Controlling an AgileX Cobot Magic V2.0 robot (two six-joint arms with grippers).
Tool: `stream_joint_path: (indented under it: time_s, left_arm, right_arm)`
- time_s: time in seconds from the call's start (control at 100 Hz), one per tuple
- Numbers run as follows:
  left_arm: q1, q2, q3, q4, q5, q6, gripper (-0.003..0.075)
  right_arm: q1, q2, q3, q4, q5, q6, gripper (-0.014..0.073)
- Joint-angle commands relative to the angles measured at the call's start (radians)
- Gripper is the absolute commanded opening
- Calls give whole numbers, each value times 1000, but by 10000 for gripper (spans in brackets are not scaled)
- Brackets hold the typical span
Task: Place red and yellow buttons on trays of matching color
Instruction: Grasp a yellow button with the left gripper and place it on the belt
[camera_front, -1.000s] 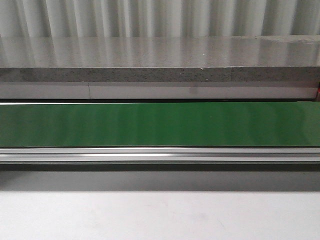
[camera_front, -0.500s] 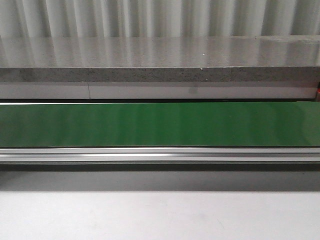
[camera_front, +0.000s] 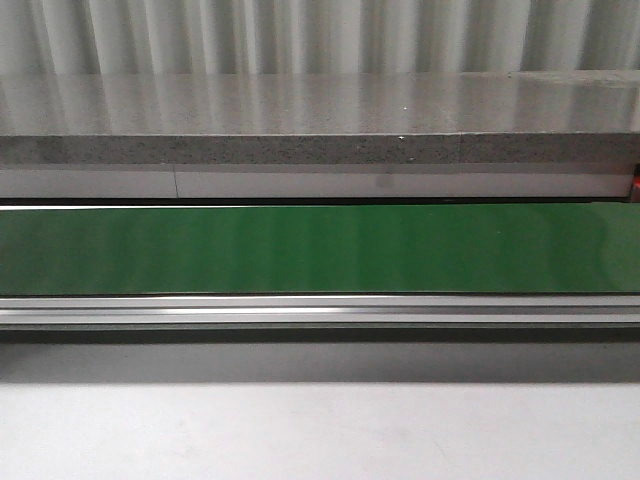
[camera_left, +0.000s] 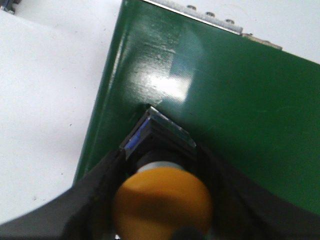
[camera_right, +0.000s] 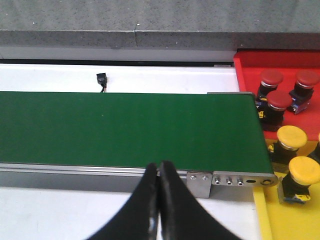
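Yellow button (camera_left: 162, 202) sits clamped in the left gripper (camera_left: 160, 220) just over the near end of the green belt (camera_left: 225, 100), dome cap facing the wrist camera and its dark square body (camera_left: 160, 132) pointing down toward the belt, so the long axis runs cap to base. It looks like rigid, light plastic with a slick rounded cap, so the flat-sided body is the better place to hold. Right gripper (camera_right: 159, 200) hangs pinched together and empty at the belt's edge, with the red tray (camera_right: 250, 75) and yellow tray (camera_right: 295, 220), both already stocked, off the belt's end.
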Motion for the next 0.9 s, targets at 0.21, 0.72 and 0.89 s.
stream_joint_path:
  time_s: [0.21,0.72,0.89]
  left_arm:
    - [-7,-38,-34,-68,-56,3,572]
    - [106,-38,-212,-49,-53,-28,564]
    - [210,-8,-212,-23,4,-30,564]
  right_arm:
    - [3,9,-19,6,-71,-9,-67]
    - [3,9,-19,6,-71,-9,-67]
    - [3,9,-19,6,-71,-9,-67]
